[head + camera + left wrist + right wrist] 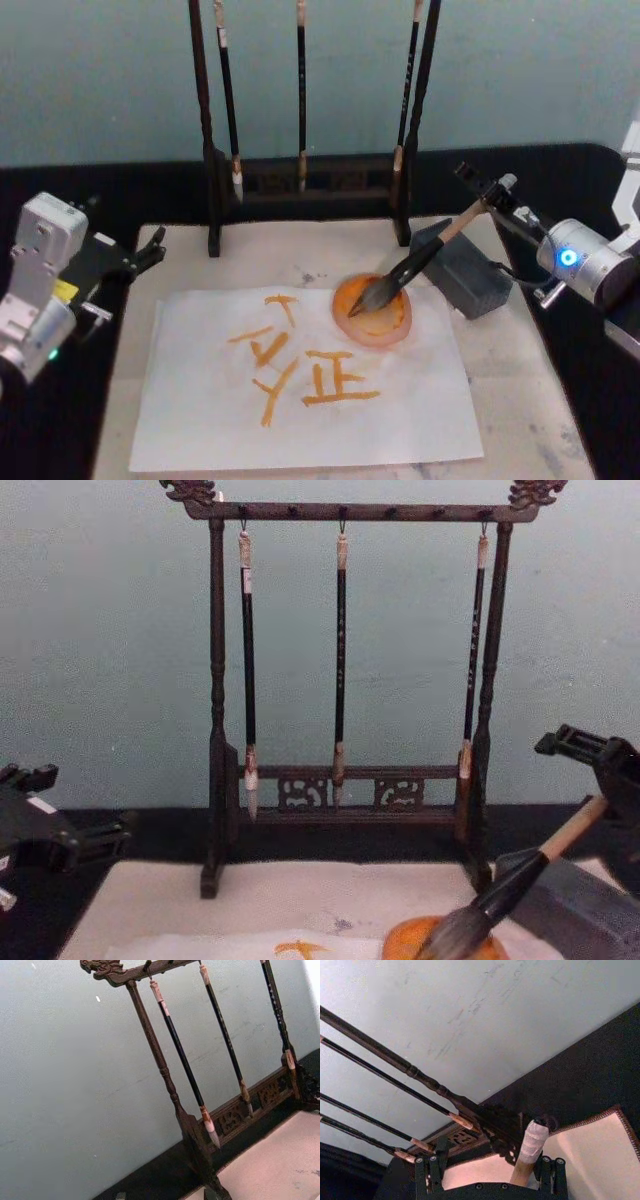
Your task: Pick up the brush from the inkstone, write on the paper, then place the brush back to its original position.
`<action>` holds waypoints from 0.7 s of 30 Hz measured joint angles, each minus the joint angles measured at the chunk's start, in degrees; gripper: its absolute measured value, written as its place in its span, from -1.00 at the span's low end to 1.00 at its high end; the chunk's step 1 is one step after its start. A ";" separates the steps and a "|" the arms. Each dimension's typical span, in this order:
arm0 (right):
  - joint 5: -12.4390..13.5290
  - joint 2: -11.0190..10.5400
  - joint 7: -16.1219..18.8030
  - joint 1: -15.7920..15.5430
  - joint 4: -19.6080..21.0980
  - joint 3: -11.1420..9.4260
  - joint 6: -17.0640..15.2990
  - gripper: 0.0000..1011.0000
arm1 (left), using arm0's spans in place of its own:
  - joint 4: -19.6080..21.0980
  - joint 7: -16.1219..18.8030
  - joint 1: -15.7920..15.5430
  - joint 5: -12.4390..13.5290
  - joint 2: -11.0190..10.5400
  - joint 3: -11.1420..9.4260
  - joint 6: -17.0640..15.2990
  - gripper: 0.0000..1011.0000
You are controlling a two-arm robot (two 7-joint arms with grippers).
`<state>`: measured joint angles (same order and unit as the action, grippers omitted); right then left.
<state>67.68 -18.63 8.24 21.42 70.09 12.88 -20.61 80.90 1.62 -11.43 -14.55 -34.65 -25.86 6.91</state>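
Observation:
The brush [432,252] lies slanted, its tan handle across the corner of the dark grey inkstone [468,268] and its bristles on a round orange dish [372,312]. My right gripper [497,195] is open around the brush's pale end [532,1142]; one finger [552,1167] is close beside it and the other [429,1167] stands well off. The paper [200,420] lies on the mat with several orange strokes [300,375] on it. My left gripper [148,252] is parked open at the mat's left edge.
A dark wooden rack [300,185] with three thin black brushes [340,660] stands at the back of the beige mat [520,400]. The table around the mat is black. The brush [500,895] also shows low at the right in the chest view.

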 joint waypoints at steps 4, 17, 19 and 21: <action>0.37 -0.16 -0.13 0.19 -0.43 0.37 0.54 0.98 | 0.00 0.00 0.00 0.00 0.00 0.00 0.00 1.00; 1.98 -0.94 -1.25 1.06 -2.48 1.94 1.82 0.98 | 0.00 0.00 0.00 0.00 0.00 0.00 0.00 1.00; 2.32 -1.11 -1.49 1.12 -2.87 2.19 1.87 0.98 | 0.00 0.00 0.00 0.01 0.00 0.00 0.00 1.00; 2.60 -1.30 -1.74 1.14 -3.08 2.41 1.91 0.98 | 0.00 0.00 0.00 0.00 0.00 0.00 0.00 1.00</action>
<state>70.29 -19.93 6.50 22.57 67.00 15.29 -18.70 80.90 1.62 -11.43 -14.55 -34.64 -25.86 6.91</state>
